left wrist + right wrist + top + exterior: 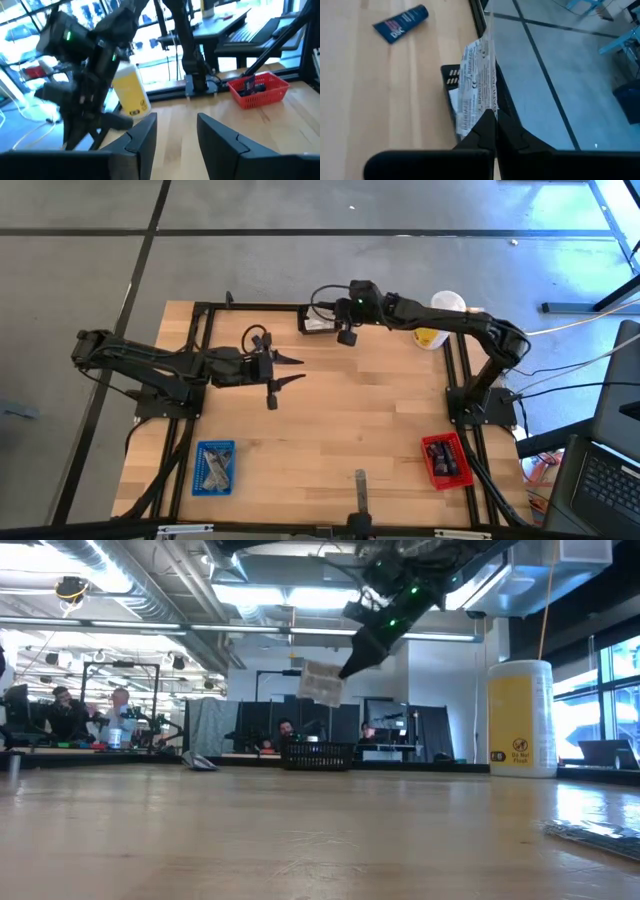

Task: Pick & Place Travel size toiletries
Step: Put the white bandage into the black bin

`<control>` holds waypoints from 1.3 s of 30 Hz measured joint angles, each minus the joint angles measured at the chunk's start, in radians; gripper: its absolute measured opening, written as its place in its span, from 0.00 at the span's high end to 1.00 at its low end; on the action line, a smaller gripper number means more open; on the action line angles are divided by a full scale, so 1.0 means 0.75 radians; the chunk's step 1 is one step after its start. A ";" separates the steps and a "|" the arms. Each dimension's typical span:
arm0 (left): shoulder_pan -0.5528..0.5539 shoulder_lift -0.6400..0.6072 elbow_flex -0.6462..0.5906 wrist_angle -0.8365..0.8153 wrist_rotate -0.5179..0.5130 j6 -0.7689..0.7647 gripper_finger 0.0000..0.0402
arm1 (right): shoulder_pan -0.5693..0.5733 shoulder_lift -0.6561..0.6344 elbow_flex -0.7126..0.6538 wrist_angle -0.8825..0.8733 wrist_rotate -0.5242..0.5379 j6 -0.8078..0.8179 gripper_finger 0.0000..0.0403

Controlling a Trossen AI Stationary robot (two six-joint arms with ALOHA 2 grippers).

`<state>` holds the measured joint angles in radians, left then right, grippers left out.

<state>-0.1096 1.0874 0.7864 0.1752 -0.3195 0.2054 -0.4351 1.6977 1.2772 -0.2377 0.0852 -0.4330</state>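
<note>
High view: right hand (330,326) held at the tabletop's (340,430) far edge, clamped on a foil sachet (316,323).
Low view: sachet hangs clear, likely for carrying.
Left wrist view: left hand (177,137) apart, empty, waiting.

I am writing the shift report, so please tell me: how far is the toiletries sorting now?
Done: items already lie in the blue tray and the red tray. In hand: the right gripper is shut on a foil sachet, held above the table's far edge. The left gripper hangs open and empty over the table. Left: a dark tube lies on the table.
</note>
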 joint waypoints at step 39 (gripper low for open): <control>0.000 0.001 0.000 0.048 0.008 -0.036 0.66 | -0.151 0.397 0.251 -0.174 -0.079 -0.006 0.88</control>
<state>-0.1093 1.0878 0.7864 0.2112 -0.3134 0.1783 -0.5484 1.9953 1.4654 -0.3679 0.0260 -0.4374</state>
